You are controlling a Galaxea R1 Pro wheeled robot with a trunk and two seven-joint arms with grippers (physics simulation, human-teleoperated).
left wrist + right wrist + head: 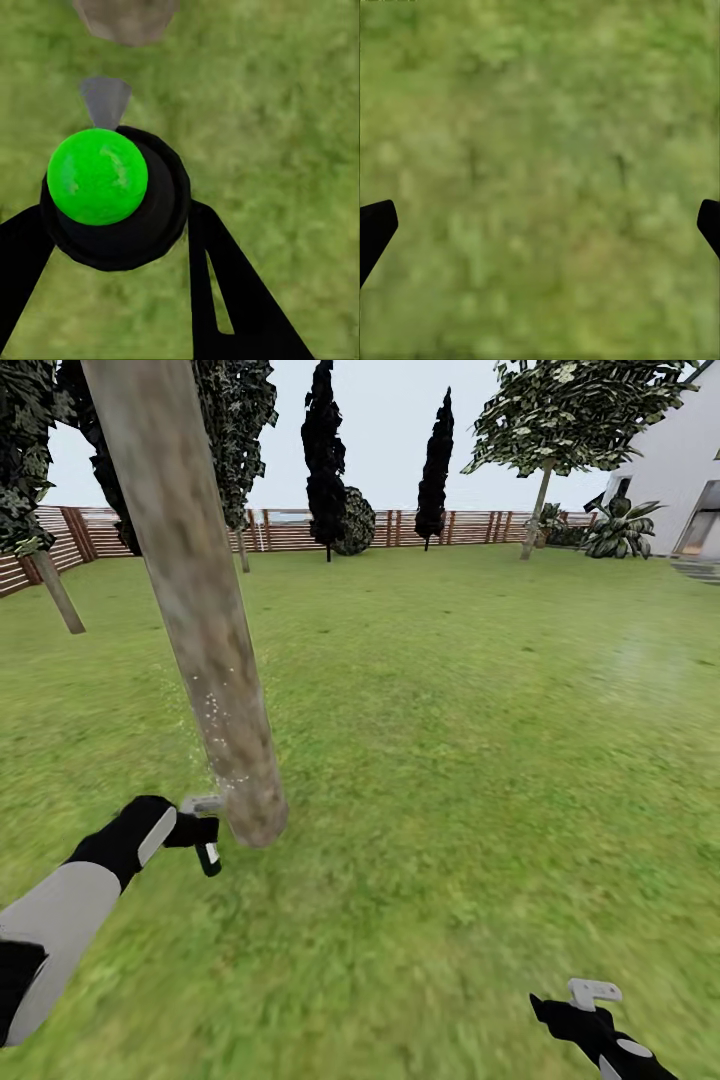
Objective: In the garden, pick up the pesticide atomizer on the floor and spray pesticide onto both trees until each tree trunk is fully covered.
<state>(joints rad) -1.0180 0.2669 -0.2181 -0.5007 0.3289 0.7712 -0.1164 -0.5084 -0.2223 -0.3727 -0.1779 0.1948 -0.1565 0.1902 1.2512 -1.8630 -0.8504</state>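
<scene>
A thick, leaning, mottled grey-brown tree trunk (pixel 205 630) runs from the top left down to its base in the lawn. Pale specks of pesticide (pixel 213 712) dot its lower part. My left gripper (pixel 196 830) is shut on the pesticide atomizer (pixel 207 852), just left of the trunk base, with the grey trigger head (pixel 204 803) toward the trunk. In the left wrist view the atomizer (pixel 124 214) shows its green spot (pixel 97 176) between black fingers (pixel 225 289), its nozzle (pixel 105 101) aimed at the trunk base (pixel 124 19). My right gripper (pixel 575 1005) hangs open over grass (pixel 540 225).
A second leaning trunk (pixel 58 595) stands at the far left by the brown slatted fence (pixel 300 530). Dark cypresses (pixel 325 455), a slim pale-trunked tree (pixel 538 500) and a white house (pixel 675 470) line the back. Open lawn (pixel 450 740) spreads to the right.
</scene>
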